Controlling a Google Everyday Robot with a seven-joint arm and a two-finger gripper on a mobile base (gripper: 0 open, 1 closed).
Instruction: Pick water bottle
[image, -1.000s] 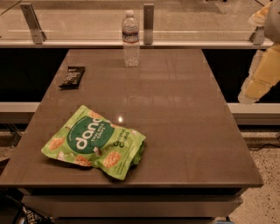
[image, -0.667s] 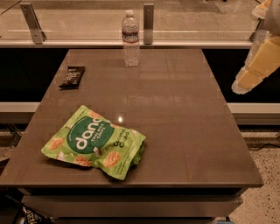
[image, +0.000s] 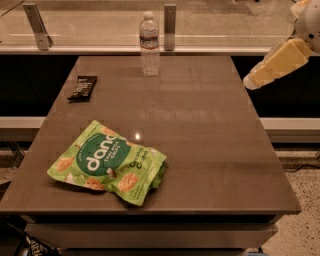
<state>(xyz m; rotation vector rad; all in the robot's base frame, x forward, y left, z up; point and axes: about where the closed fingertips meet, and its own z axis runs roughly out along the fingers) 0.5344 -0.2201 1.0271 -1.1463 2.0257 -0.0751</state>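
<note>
The water bottle (image: 149, 44) stands upright at the far edge of the brown table (image: 210, 130), a little left of its middle. It is clear and ribbed, with a white cap and a label band near the top. My gripper (image: 254, 79) is the cream-coloured end of the arm that reaches in from the upper right. It hangs beyond the table's right edge, well to the right of the bottle and holding nothing that I can see.
A green snack bag (image: 107, 162) lies flat at the front left of the table. A dark wrapped bar (image: 82, 87) lies near the left edge. A glass railing with metal posts (image: 170, 20) runs behind the table, close to the bottle.
The arm has swung to the left, from the frame's right edge towards the table's right side. The bottle, bag and bar have not moved.
</note>
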